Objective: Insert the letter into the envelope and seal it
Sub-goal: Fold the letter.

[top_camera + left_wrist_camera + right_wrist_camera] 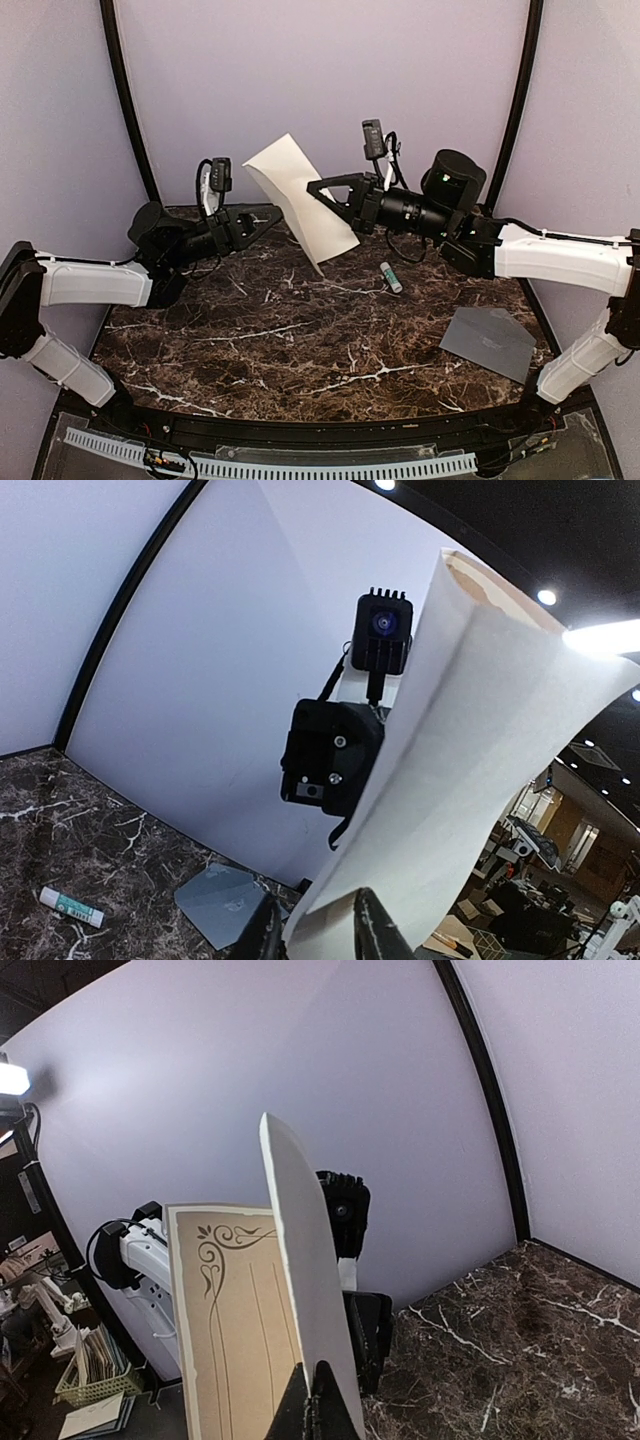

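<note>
**Step in hand: handing the sheet between the arms**

The cream-tan rectangular paper letter with a thin ornate printed border (287,172) hangs in the air above the far half of the dark veined marble table (250,345), between the two arms. The right gripper (318,190) is pressed together on one edge of the letter, with the bordered face turned toward its wrist. The left gripper (278,213) stands partly spread, with one finger on each side of the sheet's lower edge. From here I cannot tell whether its pads touch the paper.

To do this well, in my judgement:

1. Seat the edge deep between the left fingers before they clamp. The sheet bows, so a shallow bite may slip.
2. Keep the right pinch on until the left grip is firm.
3. Release without pulling. Two grips drawing apart could crease or tear the paper.
4. Hold the letter so that a short edge can lead into the pocket.

**Containers**

The flat slate-grey rectangular paper envelope (488,342) lies on the table at the right, near the right arm's base and well apart from the letter. Nothing shows inside it, and I cannot tell how its flap lies. A small white glue stick with a green band (390,277) lies on the marble between the envelope and the raised sheet, and looks untouched.
</note>
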Controlling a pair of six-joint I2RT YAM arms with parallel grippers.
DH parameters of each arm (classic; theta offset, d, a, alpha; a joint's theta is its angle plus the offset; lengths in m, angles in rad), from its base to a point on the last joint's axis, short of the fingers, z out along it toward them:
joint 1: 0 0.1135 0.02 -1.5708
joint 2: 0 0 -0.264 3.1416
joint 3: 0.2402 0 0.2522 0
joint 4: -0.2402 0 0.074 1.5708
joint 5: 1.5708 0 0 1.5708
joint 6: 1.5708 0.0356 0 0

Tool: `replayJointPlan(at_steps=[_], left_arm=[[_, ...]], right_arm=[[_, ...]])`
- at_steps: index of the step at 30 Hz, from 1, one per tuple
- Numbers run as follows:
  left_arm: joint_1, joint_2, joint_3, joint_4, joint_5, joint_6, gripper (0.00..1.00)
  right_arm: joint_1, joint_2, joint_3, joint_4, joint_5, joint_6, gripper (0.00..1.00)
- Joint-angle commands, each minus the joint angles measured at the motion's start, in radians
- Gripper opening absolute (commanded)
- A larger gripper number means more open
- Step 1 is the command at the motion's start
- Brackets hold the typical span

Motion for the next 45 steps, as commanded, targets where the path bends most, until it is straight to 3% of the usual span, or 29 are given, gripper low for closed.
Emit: replayJointPlan(at_steps=[1, 7, 12, 15, 27, 37, 39, 45], left_arm=[[-0.004, -0.005, 0.006, 0.054, 0.022, -0.006, 0.21], [-0.003, -0.002, 0.006, 0.075, 0.032, -0.015, 0.18], [-0.004, 0.008, 0.009, 0.076, 0.04, -0.023, 0.39], [-0.004, 0.013, 0.013, 0.082, 0.041, -0.03, 0.42], [-0.004, 0.02, 0.008, 0.114, 0.04, -0.046, 0.12], [-0.003, 0.016, -0.001, 0.123, 0.043, -0.053, 0.0], [-0.003, 0.014, -0.007, 0.123, 0.042, -0.054, 0.0], [-0.003, -0.007, -0.019, 0.105, 0.038, -0.035, 0.0]], right_arm=[[-0.012, 0.009, -0.013, 0.074, -0.037, 0.031, 0.0], [-0.031, 0.02, -0.03, 0.122, -0.071, 0.076, 0.0], [-0.034, 0.034, -0.025, 0.122, -0.101, 0.089, 0.0], [-0.035, 0.038, -0.024, 0.125, -0.111, 0.092, 0.0], [-0.034, 0.036, -0.033, 0.128, -0.088, 0.094, 0.0], [-0.045, 0.024, -0.048, 0.127, -0.065, 0.111, 0.01], [-0.049, 0.015, -0.056, 0.136, -0.06, 0.116, 0.1], [-0.081, -0.047, -0.112, 0.164, -0.039, 0.138, 0.5]])
